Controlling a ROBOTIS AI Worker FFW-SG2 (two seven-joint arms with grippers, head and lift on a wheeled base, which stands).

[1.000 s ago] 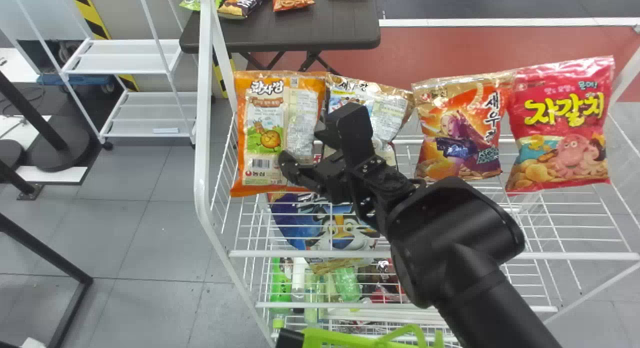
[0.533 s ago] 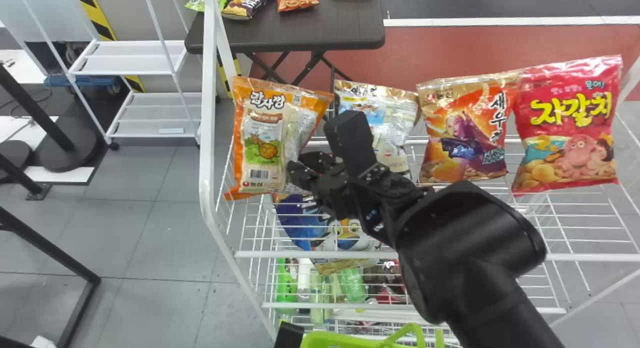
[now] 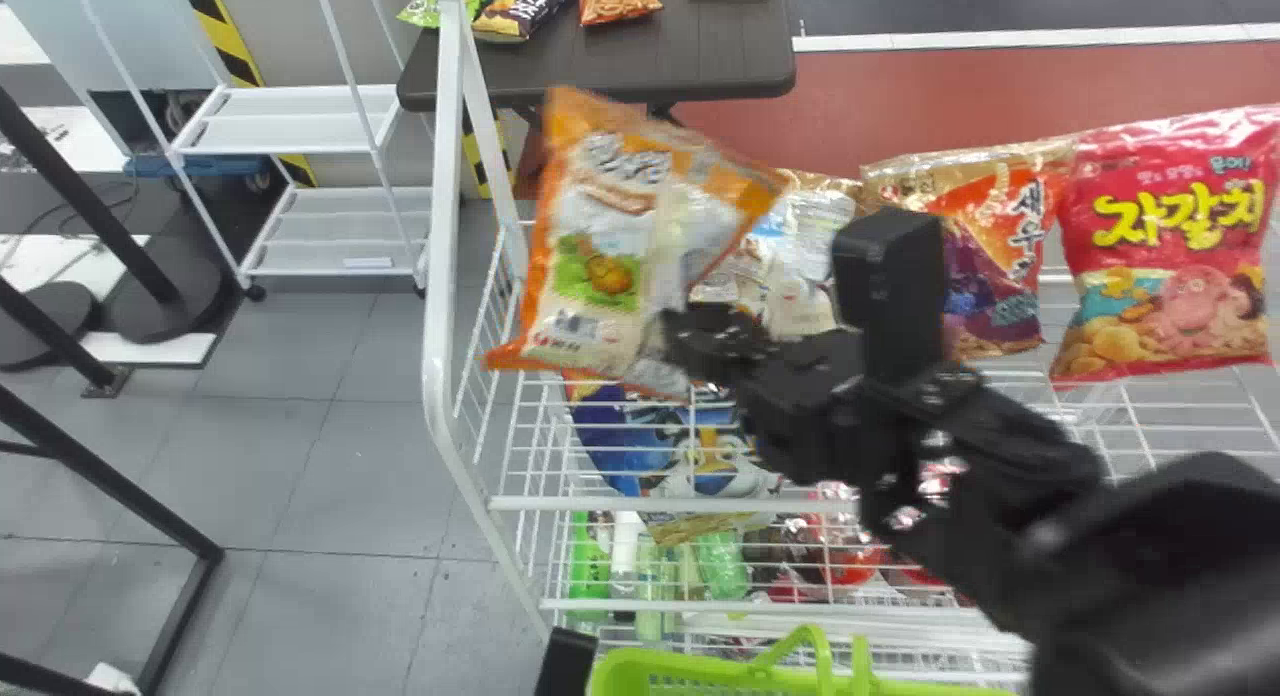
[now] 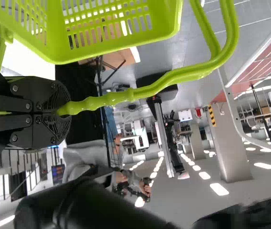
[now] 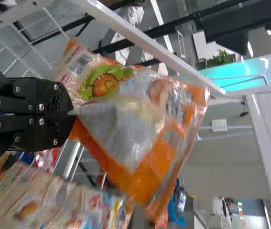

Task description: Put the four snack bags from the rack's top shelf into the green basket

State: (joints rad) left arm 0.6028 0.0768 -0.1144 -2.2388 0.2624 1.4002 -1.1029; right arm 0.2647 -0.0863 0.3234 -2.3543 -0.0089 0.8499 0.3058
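Observation:
My right gripper (image 3: 700, 341) is at the orange snack bag (image 3: 620, 246), raised tilted over the left end of the rack's top shelf. In the right wrist view my right gripper (image 5: 70, 113) pinches a fold of the orange bag (image 5: 125, 129). A silvery-beige bag (image 3: 790, 266) stands just behind the arm, then an orange-red bag (image 3: 1010, 246), partly covered by it, and a pink-red bag (image 3: 1165, 246) at the right. The green basket (image 3: 690, 666) is at the bottom edge; in the left wrist view my left gripper (image 4: 68, 109) is closed around the handle of the green basket (image 4: 106, 28).
The white rack's left post (image 3: 440, 276) rises beside the orange bag. Lower shelves hold a blue tiger-faced pack (image 3: 670, 456) and several bottles (image 3: 590, 566). A dark table (image 3: 620, 66) with other snacks stands behind.
The right arm has moved to the right, and the orange bag has lifted, shifted rightward and tilted with its gripper. The whole head view has shifted slightly rightward. The basket stays near the bottom edge.

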